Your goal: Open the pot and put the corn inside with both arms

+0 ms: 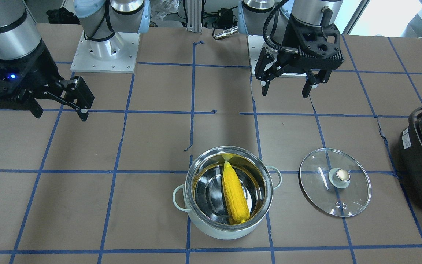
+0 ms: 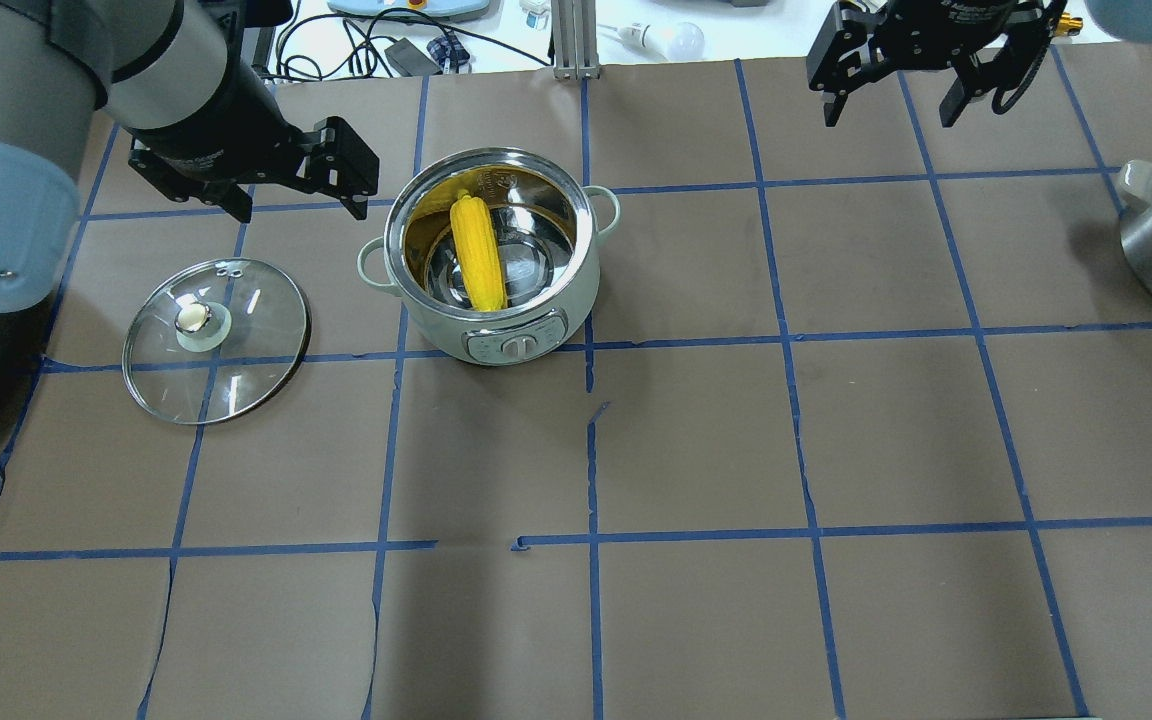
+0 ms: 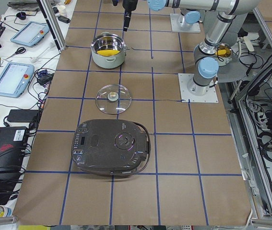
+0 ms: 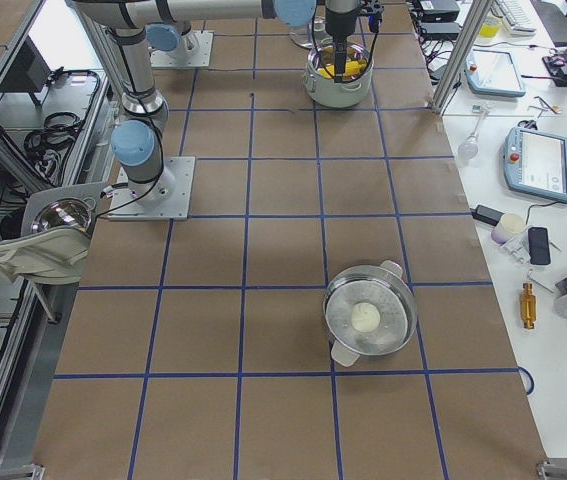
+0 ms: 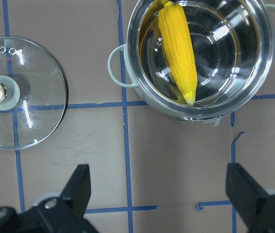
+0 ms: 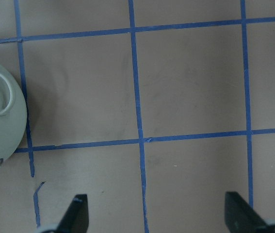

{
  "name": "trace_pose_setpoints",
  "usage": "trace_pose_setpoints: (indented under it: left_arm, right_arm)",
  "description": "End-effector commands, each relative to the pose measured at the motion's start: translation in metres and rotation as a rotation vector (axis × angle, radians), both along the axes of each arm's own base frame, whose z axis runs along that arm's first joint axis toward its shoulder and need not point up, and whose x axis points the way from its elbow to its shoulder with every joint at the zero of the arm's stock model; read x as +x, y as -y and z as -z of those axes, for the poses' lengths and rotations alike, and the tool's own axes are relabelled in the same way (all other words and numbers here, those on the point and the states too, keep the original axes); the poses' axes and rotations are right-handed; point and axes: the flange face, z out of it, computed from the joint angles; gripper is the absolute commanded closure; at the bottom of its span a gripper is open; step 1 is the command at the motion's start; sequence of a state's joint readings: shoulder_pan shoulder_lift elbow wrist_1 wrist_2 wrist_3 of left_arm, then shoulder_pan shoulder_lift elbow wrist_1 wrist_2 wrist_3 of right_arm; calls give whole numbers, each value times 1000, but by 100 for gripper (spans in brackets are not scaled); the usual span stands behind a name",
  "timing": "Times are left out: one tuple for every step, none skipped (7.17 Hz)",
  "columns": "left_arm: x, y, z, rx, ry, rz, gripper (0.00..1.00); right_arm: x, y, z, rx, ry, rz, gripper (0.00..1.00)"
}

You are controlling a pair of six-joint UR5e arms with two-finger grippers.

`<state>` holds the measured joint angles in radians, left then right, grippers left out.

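- Table (image 1: 152, 146): brown paper with a blue tape grid.
- Black appliance (image 3: 112, 146): sits at the robot's left end. Only the exterior left view shows its whole button panel. The print on the white sticker (image 1: 407, 141) on its side is too small to read.
- Steel pan (image 4: 388, 335): sits at the right end with one pale round lump inside. The overhead view catches about half of it.
- Pot (image 1: 214, 229): open and upright. Only the overhead view shows its front control panel (image 2: 516, 345) with a dial; the lettering is illegible.
- Lid (image 1: 334, 182): flat on the table, knob up, beside the pot and apart from it.
- Left gripper (image 1: 286, 91): raised, fingers spread, empty. Its wrist view takes in both pot and lid.
- Right gripper (image 1: 60, 112): raised, fingers spread, empty. Its wrist view catches only one pot handle.
- Corn (image 1: 234, 196): lies lengthwise inside the pot on the steel interior.
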<state>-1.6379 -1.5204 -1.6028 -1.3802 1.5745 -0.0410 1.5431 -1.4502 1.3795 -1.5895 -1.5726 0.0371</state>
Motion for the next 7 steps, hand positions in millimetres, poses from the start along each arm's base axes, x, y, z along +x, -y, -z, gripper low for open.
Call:
trace_pose_setpoints:
  left_arm:
    - [-1, 28, -21, -33, 11, -5, 0]
    - [5, 33, -25, -37, 11, -17, 0]
    - [40, 41, -19, -6, 11, -68, 0]
    - [59, 43, -20, 29, -34, -103, 0]
    - [60, 40, -15, 79, -46, -105, 0]
    - [58, 39, -15, 80, -43, -103, 0]
    - [56, 36, -15, 88, -42, -102, 0]
  right_arm:
    - [-1, -11, -4, -2, -6, -4, 0]
    - [0, -7, 0, -9, -3, -12, 0]
    - [6, -7, 1, -9, 2, -24, 0]
    - [7, -7, 0, -9, 8, -24, 0]
    - [8, -7, 0, -9, 5, -24, 0]
    - [8, -8, 0, -7, 5, -26, 0]
    - [8, -7, 1, -6, 5, -26, 0]
